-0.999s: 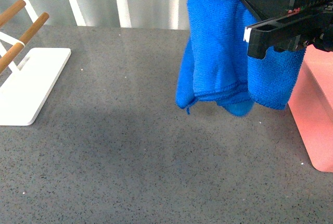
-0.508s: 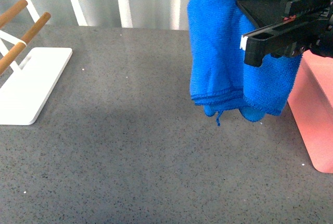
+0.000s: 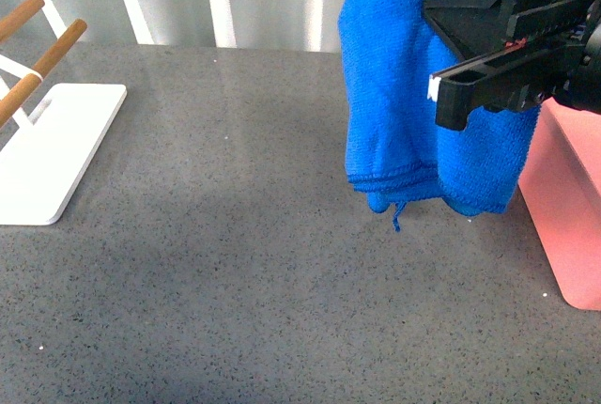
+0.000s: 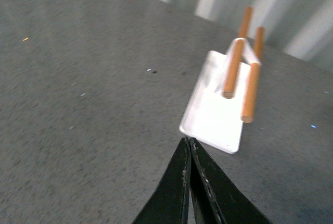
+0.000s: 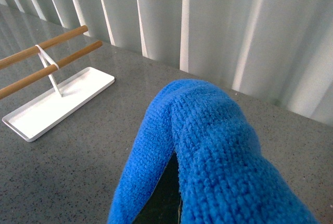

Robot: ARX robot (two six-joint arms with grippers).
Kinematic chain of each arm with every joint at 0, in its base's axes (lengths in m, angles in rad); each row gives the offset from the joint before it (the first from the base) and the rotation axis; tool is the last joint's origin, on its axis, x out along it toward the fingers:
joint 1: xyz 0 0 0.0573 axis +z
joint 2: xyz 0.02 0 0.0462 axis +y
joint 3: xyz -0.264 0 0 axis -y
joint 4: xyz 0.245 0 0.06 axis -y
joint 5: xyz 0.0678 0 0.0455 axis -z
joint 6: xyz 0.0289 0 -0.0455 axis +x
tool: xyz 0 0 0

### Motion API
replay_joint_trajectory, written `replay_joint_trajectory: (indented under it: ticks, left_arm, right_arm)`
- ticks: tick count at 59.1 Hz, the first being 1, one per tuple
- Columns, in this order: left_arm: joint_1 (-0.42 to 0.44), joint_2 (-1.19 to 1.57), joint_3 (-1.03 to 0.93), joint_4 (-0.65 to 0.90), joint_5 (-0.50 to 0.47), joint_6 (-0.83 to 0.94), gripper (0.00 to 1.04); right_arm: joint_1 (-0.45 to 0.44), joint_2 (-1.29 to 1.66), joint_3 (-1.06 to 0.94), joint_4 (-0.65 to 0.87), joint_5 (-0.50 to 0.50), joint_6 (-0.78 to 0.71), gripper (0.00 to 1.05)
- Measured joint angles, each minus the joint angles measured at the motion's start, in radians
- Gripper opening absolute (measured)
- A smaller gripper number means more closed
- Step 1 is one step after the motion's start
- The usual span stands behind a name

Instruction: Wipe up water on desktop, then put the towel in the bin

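The blue towel (image 3: 404, 94) hangs folded in the air at the upper right of the front view, clear of the speckled grey desktop (image 3: 235, 235). My right gripper (image 3: 446, 66) is shut on the towel, its black body crossing in front of the cloth. In the right wrist view the towel (image 5: 208, 151) drapes over the jaws and hides them. The salmon-pink bin (image 3: 568, 207) stands at the right edge, just beside the hanging towel. Over the desktop (image 4: 78, 104), my left gripper (image 4: 188, 141) is shut and holds nothing. No water shows on the surface.
A white-based rack with wooden bars (image 3: 42, 146) stands at the left of the desktop; the rack (image 4: 221, 104) lies just beyond my left fingertips, and the rack (image 5: 49, 96) also shows in the right wrist view. A pale ribbed wall (image 3: 235, 0) backs the desktop.
The towel has stayed nearly in place. Its lower folds have swung in under the gripper.
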State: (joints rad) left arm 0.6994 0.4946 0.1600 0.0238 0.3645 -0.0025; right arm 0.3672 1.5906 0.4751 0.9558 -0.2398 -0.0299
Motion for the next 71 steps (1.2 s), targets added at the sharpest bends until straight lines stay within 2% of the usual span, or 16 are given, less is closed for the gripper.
replay_joint_trajectory:
  ticks: [8,10,14,17,18,19,21,24,27,32,41,49,52,54,56,71]
  left_arm:
    - [0.000,-0.005,-0.029,-0.012,-0.091,0.000,0.04]
    - [0.000,-0.005,-0.017,-0.064,-0.134,-0.021,0.08]
    - [-0.001,0.013,0.058,-0.235,-0.323,-0.117,0.21]
    - [-0.174,0.006,0.103,-0.235,-0.476,-0.180,0.30]
    - [-0.275,0.005,0.138,-0.212,-0.492,-0.199,0.33]
    - [-0.328,0.007,0.159,-0.201,-0.504,-0.207,0.35]
    - [-0.546,0.045,0.246,-0.152,-0.529,-0.227,0.42]
    - [-0.745,0.122,0.330,-0.104,-0.557,-0.243,0.51]
    - [-0.865,0.197,0.377,-0.086,-0.547,-0.247,0.60]
    - [-0.949,0.284,0.399,-0.088,-0.528,-0.246,0.76]
    - [-0.964,0.250,0.385,-0.111,-0.518,-0.242,1.00]
    - [-0.958,0.154,0.299,-0.127,-0.547,-0.257,0.97]
    - [-0.963,0.091,0.185,0.046,-0.613,-0.187,0.87]
    - [-0.956,0.029,0.097,0.168,-0.614,-0.117,0.78]
    - [-0.947,-0.001,0.061,0.209,-0.602,-0.090,0.73]
    - [-0.851,-0.121,-0.040,0.224,-0.510,-0.016,0.26]
  right_arm:
    - [0.003,0.000,0.000,0.000,-0.007,0.000,0.03]
    - [0.003,0.000,0.000,0.000,-0.006,0.000,0.03]
    - [0.003,0.000,0.000,-0.004,-0.004,0.000,0.03]
    - [0.003,-0.003,-0.001,-0.008,-0.002,-0.001,0.03]
    - [0.002,0.000,0.004,-0.008,-0.001,-0.001,0.03]
    - [0.002,0.003,0.006,-0.009,0.004,-0.001,0.03]
    - [0.003,0.003,0.005,-0.011,0.005,-0.001,0.03]
    - [0.010,-0.006,0.005,-0.011,-0.006,-0.001,0.03]
    - [0.012,-0.007,0.004,-0.011,-0.011,-0.001,0.03]
    - [0.004,-0.006,0.002,-0.009,-0.010,0.001,0.03]
    - [-0.019,0.000,-0.005,0.015,-0.006,0.005,0.03]
    - [-0.013,0.010,-0.011,0.024,-0.010,0.005,0.03]
    - [-0.009,0.013,-0.012,0.025,-0.009,0.005,0.03]
    - [-0.006,0.013,-0.012,0.025,-0.009,0.005,0.03]
    - [-0.006,0.014,-0.012,0.025,-0.008,0.005,0.03]
    - [-0.002,0.014,-0.012,0.006,0.003,0.001,0.03]
